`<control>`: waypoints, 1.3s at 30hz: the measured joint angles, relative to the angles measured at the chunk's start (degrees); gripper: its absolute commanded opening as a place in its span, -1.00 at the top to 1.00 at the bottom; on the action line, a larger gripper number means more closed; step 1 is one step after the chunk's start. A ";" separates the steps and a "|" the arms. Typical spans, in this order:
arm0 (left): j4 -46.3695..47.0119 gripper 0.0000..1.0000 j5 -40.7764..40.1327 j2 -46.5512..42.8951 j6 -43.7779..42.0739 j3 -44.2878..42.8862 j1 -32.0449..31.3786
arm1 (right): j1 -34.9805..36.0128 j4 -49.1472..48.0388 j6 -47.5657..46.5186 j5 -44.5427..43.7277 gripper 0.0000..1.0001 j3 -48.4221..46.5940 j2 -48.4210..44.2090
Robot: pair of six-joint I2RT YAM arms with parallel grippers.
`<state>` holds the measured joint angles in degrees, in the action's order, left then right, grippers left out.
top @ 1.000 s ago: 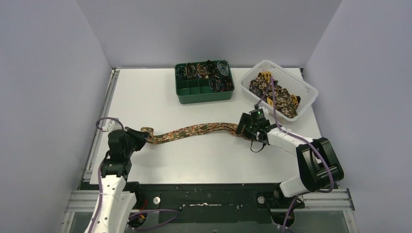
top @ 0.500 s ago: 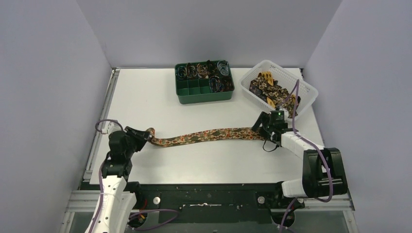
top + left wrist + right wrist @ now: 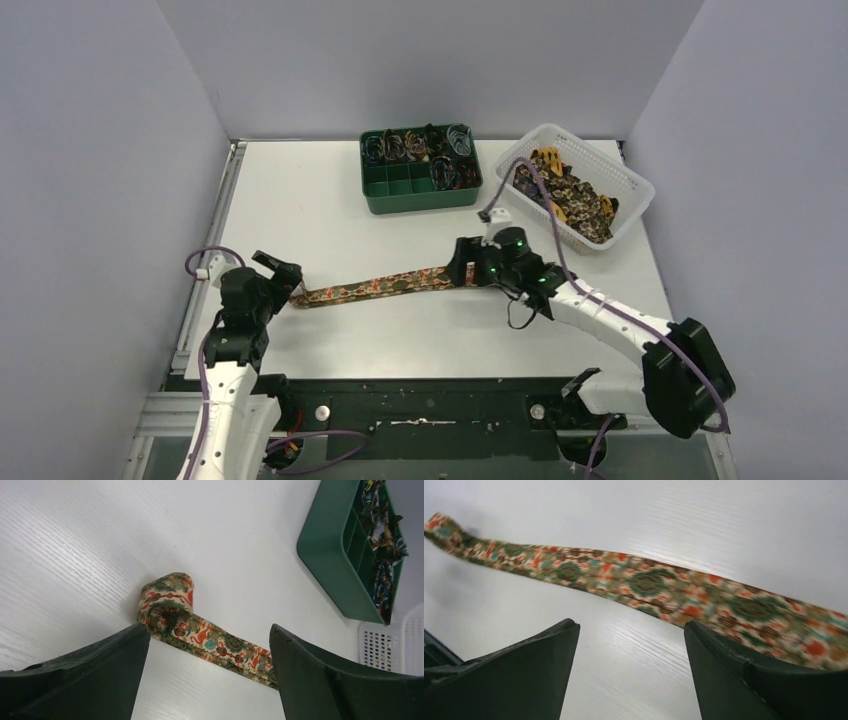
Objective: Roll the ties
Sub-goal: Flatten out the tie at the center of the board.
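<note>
Cloth is lying loose by both of my grippers: one long narrow fabric necktie (image 3: 385, 284) in a busy brown, gold and orange floral print is stretching flat across the white table (image 3: 320, 190), on the near side of the dark green plastic compartment tray (image 3: 420, 198) and apart from it; its wider end is resting in front of the tray's right half, while its narrow end is reaching out to the tray's near left; that narrow end is curling into one small loose coil (image 3: 167, 597); my left gripper (image 3: 287, 277) is hovering at that coil with its fingers spread wide, gripping nothing, the coil sitting just beyond the tips and closer to one finger (image 3: 85, 680) than the other; whether that finger is touching cloth I cannot tell; my right gripper (image 3: 466, 268) is poised over the wider end, likewise spread and holding nothing; in its wrist view bare table is showing between the two dark fingers (image 3: 764, 680), and the necktie is running, blurred, just past their tips; more ties (image 3: 565, 195) in a similar print are lying heaped in the white mesh plastic basket (image 3: 630, 212) just right of the tray; rolled ties (image 3: 410, 145) are sitting in the tray's far-row compartments.
</note>
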<state>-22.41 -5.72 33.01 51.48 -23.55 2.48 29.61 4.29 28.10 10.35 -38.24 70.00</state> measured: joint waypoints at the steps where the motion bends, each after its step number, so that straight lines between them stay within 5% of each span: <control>1: 0.02 -0.71 -0.13 0.20 -0.59 -0.09 0.00 | 3.52 -1.90 -0.92 -0.72 -0.56 -0.81 1.31; 6: -0.39 -0.71 -0.24 1.99 -3.67 -0.09 0.00 | 14.56 -8.46 -6.34 -3.69 -0.57 -7.43 13.77; 14: -3.13 -0.71 -5.60 3.45 -3.89 0.22 -0.48 | 18.21 -4.87 -14.47 -6.78 -0.60 -21.57 28.94; 24: 2.93 -0.36 -7.02 6.19 -2.60 8.98 -0.52 | 16.72 0.07 -17.25 -2.97 -0.55 -22.69 30.51; 39: 9.38 -0.43 -8.66 8.33 -4.35 9.81 0.31 | 8.33 1.90 -17.16 3.69 -0.53 -17.84 30.49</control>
<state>-13.04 -14.37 41.34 47.13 -13.74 2.79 37.93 6.20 10.94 14.04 -56.07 100.49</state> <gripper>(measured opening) 0.737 0.768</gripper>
